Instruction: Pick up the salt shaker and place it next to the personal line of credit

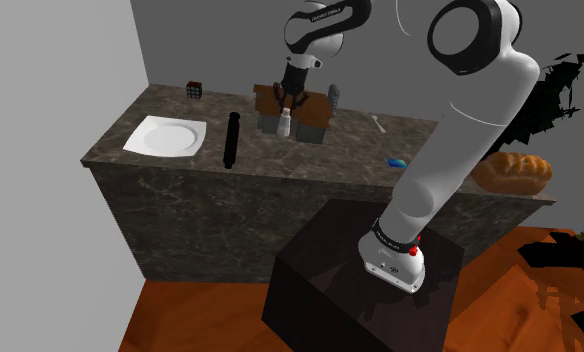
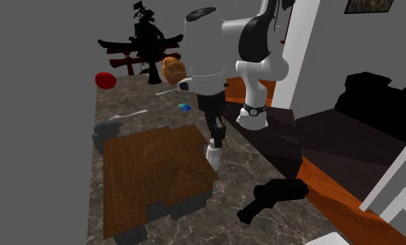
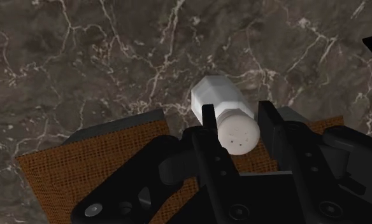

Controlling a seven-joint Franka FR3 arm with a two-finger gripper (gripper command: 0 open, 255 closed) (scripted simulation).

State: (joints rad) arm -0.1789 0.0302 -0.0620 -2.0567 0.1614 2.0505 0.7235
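Blocking much of the second exterior view, the white arm (image 2: 254, 42) crosses in front of the counter's far end, and its upper links are cut off at the top of that view. The brown woven slab (image 2: 153, 174) sits on grey blocks whose shape is hard to make out; in the shoulder view the wrist covers part of the slab. A black area lies beyond the counter at the shoulder view's right, partly behind a loaf of bread (image 1: 515, 172).

The marble counter (image 1: 330, 150) ends in a straight front edge facing the stand. Bare marble lies between the slab and that edge, bounded on the shoulder view's left by a black cylinder (image 1: 230, 140), with a white plate (image 1: 165, 137) beyond it.

The salt shaker (image 3: 220, 98) stands upright just beside the slab, on its edge-facing side. The gripper (image 3: 237, 109) comes down over it. Its fingers (image 3: 209, 127) are closed against either side of the shaker's perforated cap. Whether the shaker's base touches the marble is unclear.
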